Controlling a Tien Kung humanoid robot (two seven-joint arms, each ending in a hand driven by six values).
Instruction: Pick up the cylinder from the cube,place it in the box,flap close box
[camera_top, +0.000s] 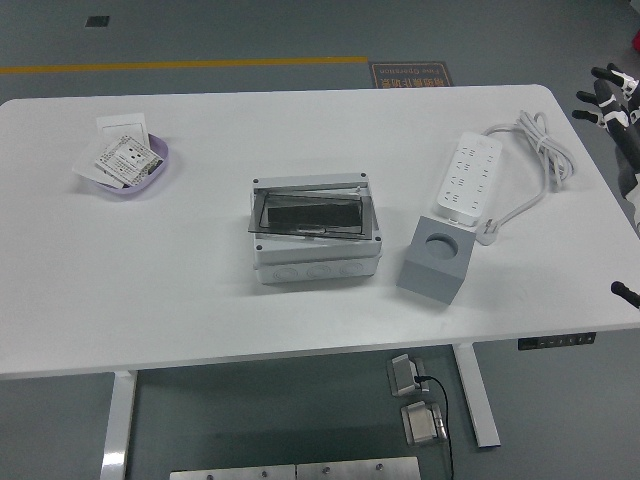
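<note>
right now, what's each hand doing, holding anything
Left hand: not in view.
Right hand: at the picture's right edge, past the table's far right corner, fingers spread, holding nothing.

Grey cube (436, 261), white box (316, 232) with smoky lid, lilac bowl (129, 172), white table (200, 270).

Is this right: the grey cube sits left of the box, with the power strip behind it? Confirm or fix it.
Not quite. In the head view the grey cube sits to the right of the box, not its left. The rest holds: the power strip lies just behind the cube, further from the table's near edge.
</note>
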